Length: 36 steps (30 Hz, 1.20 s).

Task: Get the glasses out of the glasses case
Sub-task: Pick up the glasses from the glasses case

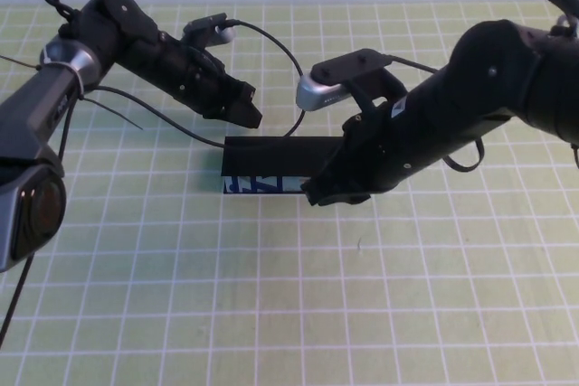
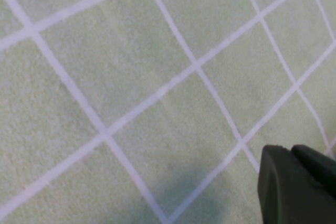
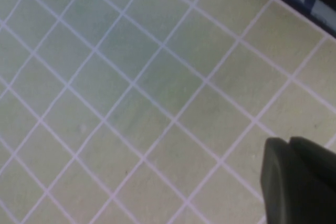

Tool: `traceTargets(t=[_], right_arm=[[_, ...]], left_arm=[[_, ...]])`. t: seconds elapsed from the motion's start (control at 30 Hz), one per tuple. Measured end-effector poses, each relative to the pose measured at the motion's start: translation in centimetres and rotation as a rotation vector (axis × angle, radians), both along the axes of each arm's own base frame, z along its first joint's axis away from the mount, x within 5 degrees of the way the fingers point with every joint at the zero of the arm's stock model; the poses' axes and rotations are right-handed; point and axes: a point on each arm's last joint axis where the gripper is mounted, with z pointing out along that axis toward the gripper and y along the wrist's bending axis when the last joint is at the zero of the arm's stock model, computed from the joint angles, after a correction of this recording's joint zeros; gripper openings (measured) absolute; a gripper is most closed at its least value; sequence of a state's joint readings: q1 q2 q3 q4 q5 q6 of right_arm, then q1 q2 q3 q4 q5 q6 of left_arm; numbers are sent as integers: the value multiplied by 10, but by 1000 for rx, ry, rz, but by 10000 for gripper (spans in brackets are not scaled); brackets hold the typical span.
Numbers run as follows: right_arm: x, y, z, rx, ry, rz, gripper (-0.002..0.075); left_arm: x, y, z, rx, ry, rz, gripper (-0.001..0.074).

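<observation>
Black lid up, the glasses case (image 1: 262, 167) lies at centre frame in the high view on the green grid mat (image 1: 271, 314), light-blue printed front toward the bottom edge. Left gripper (image 1: 246, 115) hangs just above the case's upper left corner; its jaws are shut. Right gripper (image 1: 327, 192) covers the case's right end, touching or nearly so; its jaws are shut too. Glasses not visible.

high: raised, angled down, whole mat (image 1: 271, 314) | wrists: close, facing down at mat | shared: grid mat
</observation>
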State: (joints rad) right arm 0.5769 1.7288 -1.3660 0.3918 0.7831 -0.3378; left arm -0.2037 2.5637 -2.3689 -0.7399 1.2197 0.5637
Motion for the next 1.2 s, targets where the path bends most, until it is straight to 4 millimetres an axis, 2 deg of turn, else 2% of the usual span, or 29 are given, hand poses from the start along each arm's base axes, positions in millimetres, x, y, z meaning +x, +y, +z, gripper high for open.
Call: traceTargets(t=[0.1,0.2,0.4,0.5,0.6,0.73,0.93,1.2], right_arm=[[11,7,-4,-8,-9,7,-15],[13,8,-2,-11,-24,12,-15],[14,6,0,-43,-59,35,-15],[15,6,1,-58,-98,77,-14],[18,7,-1,-98,-204,204,1],[24,12,-11,-151,-323,358,92],[33,18,-28,-211,-439,488,258],[42,27,-46,-231,-486,502,290]], left_arm=[[-1,0,-5,3,22,4,-4],[-3,1,-12,6,47,6,-4],[-4,-1,-12,-13,56,8,-4],[-4,-2,-11,-27,61,10,-4],[-4,-2,-11,-35,63,12,-4],[-5,-4,-11,-35,63,7,-4],[-7,-10,-11,-35,63,-4,-4],[-7,-10,-11,-30,69,2,-4]])
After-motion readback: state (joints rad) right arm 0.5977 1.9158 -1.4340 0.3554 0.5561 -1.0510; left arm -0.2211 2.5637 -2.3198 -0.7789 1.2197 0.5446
